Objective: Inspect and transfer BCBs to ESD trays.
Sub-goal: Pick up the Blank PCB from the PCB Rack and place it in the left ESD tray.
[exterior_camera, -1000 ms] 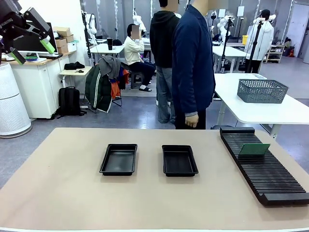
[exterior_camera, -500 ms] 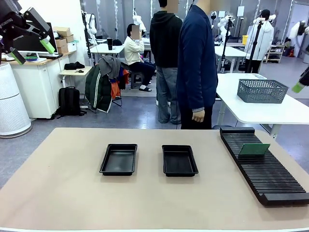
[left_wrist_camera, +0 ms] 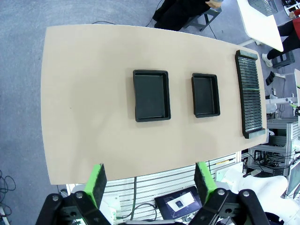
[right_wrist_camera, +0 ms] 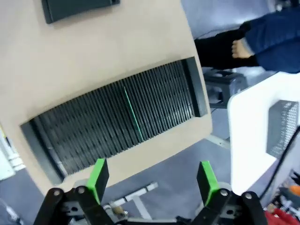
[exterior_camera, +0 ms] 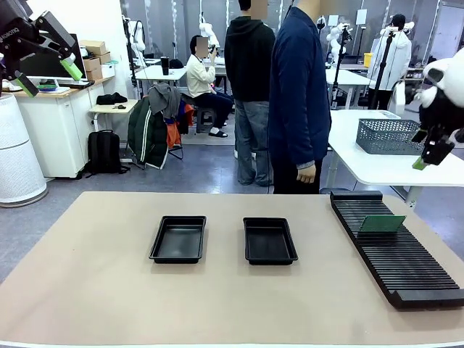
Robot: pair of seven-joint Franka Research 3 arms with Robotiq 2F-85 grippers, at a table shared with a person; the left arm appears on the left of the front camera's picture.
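Observation:
Two empty black ESD trays lie side by side mid-table. One pale-green BCB stands upright in a slot of the long black rack at the right. My left gripper hangs open high at the far left, well above the table; from its wrist both trays and the rack lie far below. My right gripper hovers open high to the right of the rack. In the right wrist view the BCB is a thin green line beyond my open right gripper.
A person in a dark blue jacket stands at the table's far edge, one hand hanging down. A white side table with a grey basket stands behind the rack. Bare tabletop surrounds the trays.
My right arm has come into the front view from the right edge and moved left and down toward the rack. The person has shifted slightly right. The left arm is still.

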